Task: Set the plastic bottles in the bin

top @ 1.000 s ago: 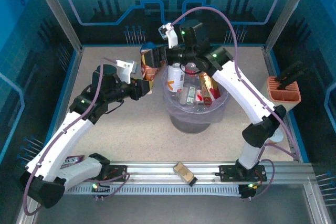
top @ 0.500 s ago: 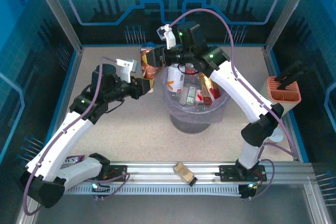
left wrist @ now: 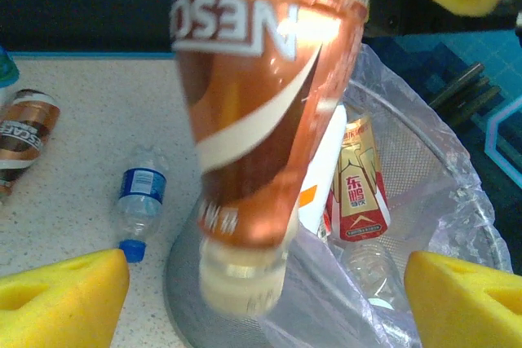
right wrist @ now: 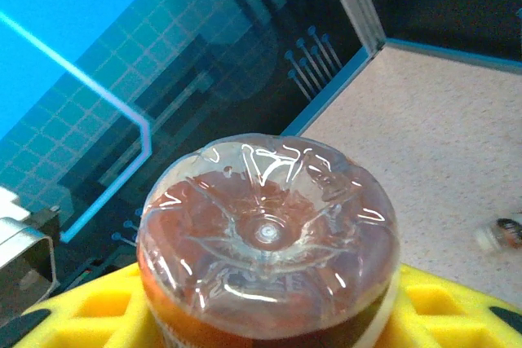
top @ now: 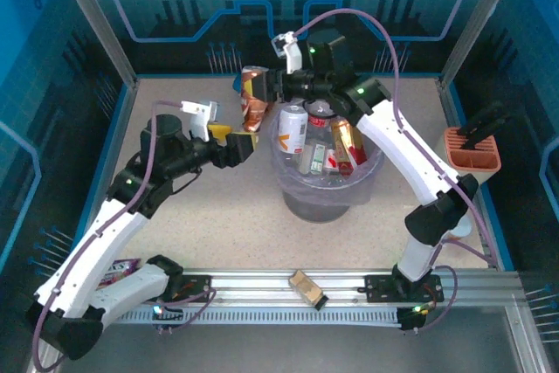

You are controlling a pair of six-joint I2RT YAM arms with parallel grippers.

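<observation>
A brown-copper bottle (top: 255, 98) hangs cap down just left of the bin's far rim, with my right gripper (top: 269, 91) shut on its base end. In the right wrist view the bottle's base (right wrist: 267, 234) sits between the yellow pads (right wrist: 444, 307). The left wrist view shows the same bottle (left wrist: 265, 112) in front of the camera, its cap blurred. My left gripper (top: 244, 148) stands open, left of the bin and below the bottle, its pads (left wrist: 61, 303) wide apart. The grey bin (top: 325, 203) with its lavender bag holds several bottles (top: 293, 131).
A blue-labelled bottle (left wrist: 139, 210) and a brown bottle (left wrist: 22, 125) lie on the table left of the bin (left wrist: 461, 189). An orange slotted holder (top: 472, 150) stands at the right edge. A gold-brown box (top: 306, 287) lies on the front rail.
My left gripper has let go of the brown-copper bottle and drawn back to the left. My right gripper has lifted the bottle a little higher.
</observation>
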